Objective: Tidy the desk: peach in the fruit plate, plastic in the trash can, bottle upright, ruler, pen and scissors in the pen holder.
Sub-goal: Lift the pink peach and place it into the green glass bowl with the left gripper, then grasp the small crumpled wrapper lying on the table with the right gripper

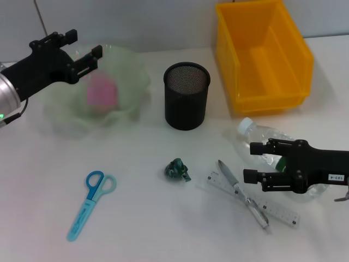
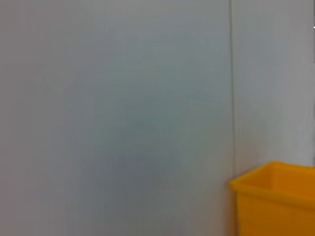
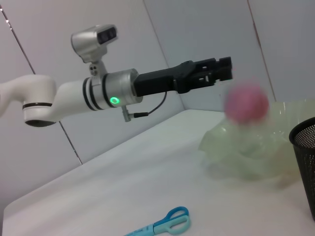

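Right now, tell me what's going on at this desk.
The left tool is open above the fruit plate, and the peach appears to be dropping into it. The right tool is open above the bottle, which lies on its side. Scissors, ruler, pen and the plastic lie on the desk; the pen holder and trash can look empty.

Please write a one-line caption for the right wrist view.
Left claw open above the fruit plate, the peach just below it.
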`<state>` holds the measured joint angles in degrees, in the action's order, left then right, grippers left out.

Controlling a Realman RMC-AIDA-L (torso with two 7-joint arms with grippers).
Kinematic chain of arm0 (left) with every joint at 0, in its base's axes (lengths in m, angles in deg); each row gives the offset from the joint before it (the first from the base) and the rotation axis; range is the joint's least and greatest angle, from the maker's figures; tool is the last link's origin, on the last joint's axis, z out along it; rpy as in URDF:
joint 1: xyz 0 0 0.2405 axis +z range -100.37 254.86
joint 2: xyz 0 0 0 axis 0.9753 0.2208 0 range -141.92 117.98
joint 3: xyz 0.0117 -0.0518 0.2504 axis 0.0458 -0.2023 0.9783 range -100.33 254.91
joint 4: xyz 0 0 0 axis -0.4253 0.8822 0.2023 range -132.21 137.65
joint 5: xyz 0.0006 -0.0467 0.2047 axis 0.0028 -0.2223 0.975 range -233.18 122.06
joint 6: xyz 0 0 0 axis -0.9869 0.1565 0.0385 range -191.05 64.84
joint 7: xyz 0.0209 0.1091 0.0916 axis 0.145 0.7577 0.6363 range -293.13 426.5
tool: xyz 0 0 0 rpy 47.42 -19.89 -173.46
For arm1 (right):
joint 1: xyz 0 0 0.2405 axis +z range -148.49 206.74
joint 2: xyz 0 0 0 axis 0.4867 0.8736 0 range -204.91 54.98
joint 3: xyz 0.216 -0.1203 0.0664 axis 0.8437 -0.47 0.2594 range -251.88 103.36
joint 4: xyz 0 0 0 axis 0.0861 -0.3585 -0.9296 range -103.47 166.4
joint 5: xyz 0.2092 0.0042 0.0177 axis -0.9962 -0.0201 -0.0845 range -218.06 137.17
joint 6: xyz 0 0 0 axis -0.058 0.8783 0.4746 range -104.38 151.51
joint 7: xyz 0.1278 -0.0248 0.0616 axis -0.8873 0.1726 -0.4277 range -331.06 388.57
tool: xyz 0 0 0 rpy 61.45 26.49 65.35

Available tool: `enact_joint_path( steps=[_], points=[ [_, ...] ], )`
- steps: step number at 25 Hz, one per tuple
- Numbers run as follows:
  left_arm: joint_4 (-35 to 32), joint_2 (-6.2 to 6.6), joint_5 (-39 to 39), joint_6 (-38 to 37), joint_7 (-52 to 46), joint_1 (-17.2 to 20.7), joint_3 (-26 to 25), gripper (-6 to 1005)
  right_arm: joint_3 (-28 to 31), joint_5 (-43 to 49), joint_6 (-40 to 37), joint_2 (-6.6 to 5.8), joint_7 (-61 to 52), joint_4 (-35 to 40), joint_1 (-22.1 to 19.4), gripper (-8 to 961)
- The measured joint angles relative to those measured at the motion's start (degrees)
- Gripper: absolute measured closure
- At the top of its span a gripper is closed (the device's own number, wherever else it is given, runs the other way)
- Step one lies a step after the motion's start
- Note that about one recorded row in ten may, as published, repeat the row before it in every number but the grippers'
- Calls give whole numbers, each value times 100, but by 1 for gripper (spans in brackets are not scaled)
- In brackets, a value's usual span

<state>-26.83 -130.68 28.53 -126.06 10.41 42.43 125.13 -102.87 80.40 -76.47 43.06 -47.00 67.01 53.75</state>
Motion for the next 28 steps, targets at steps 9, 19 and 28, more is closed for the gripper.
enact_joint_path(
  steps=[9, 19, 28],
  points=[
    [-339, 54, 80, -820, -13, 527, 342, 203, 233, -4, -154, -14, -146, 247, -54, 215],
    [-1184, 55, 304, -1711, -102, 1721, 1754, 203, 112, 29, -491, -57, -1949, 2304, 144, 221],
    [-1150, 32, 909, -1682, -411, 1732, 1800, 203, -1948, 1078, -370, -83, -4296, 3757, 1159, 226]
  ],
)
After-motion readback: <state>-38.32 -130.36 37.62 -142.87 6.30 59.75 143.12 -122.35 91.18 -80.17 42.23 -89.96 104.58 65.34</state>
